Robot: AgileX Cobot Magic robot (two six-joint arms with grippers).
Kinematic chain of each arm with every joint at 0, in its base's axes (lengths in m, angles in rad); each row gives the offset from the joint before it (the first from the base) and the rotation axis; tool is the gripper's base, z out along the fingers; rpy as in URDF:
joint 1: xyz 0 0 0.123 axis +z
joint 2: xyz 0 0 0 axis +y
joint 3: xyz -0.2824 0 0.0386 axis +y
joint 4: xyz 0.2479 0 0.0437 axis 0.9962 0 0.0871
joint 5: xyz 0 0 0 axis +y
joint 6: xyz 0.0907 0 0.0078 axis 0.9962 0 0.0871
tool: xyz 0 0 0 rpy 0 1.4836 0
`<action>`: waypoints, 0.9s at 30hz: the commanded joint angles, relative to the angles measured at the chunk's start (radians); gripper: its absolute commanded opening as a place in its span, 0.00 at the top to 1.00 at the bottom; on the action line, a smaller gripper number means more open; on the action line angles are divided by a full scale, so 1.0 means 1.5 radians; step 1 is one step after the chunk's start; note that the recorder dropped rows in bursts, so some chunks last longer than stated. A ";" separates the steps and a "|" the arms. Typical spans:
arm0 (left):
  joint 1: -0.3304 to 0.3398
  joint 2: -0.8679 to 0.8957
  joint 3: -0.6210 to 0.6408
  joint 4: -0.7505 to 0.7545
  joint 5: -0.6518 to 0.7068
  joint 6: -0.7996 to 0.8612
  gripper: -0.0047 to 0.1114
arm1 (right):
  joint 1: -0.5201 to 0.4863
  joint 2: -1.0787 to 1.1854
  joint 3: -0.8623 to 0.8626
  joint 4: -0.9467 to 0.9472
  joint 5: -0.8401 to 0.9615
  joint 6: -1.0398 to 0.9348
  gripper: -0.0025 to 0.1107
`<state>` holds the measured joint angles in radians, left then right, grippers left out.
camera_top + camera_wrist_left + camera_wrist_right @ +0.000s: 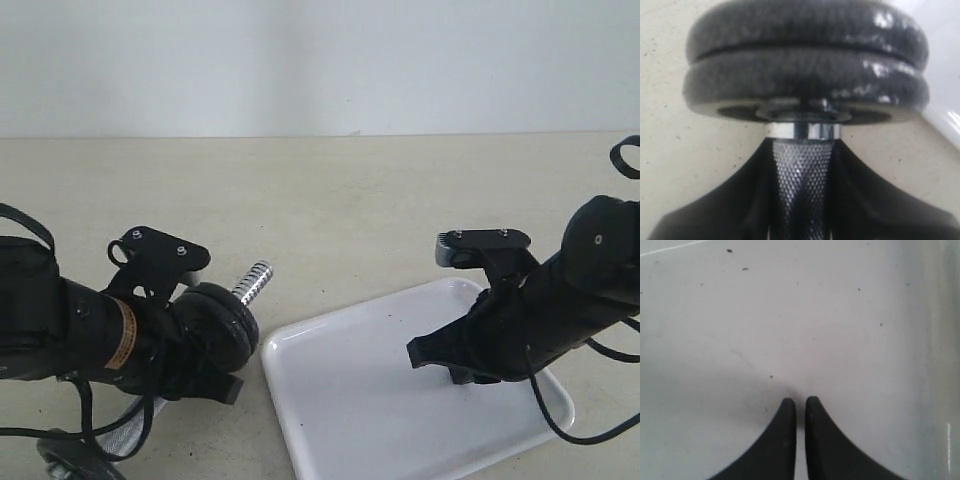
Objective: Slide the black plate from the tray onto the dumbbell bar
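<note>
Left gripper [802, 162] clamps the knurled middle of the dumbbell bar [254, 279], held low and tilted, its threaded end rising near the tray [340, 410]. The black plate [800, 27] sits on the bar against a second disc [800, 82] (the pair touch). The right gripper [800, 407] hovers over the tray's white floor, fingers pinched almost together on nothing. The bar tip stands just clear of the tray's rim, with open table [350, 190] beyond.
</note>
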<state>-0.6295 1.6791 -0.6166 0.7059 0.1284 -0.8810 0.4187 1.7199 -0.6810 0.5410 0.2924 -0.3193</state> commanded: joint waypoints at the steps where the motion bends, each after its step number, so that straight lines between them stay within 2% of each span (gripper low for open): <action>1: 0.002 0.021 -0.016 0.002 -0.046 -0.058 0.92 | 0.000 -0.007 0.004 0.003 -0.008 -0.002 0.96; 9: 0.027 0.085 -0.016 -0.014 -0.065 -0.198 0.92 | 0.000 -0.007 0.004 0.003 -0.008 -0.002 0.96; 20: 0.027 0.126 -0.005 -0.015 -0.090 -0.348 0.92 | 0.000 -0.007 0.004 0.002 -0.006 -0.005 0.96; 27: 0.027 0.120 0.010 -0.015 -0.092 -0.393 0.92 | 0.000 -0.007 0.004 0.002 -0.006 -0.005 0.96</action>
<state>-0.5897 1.8232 -0.6426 0.6870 -0.1408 -1.4309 0.4187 1.7199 -0.6794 0.5484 0.2886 -0.3193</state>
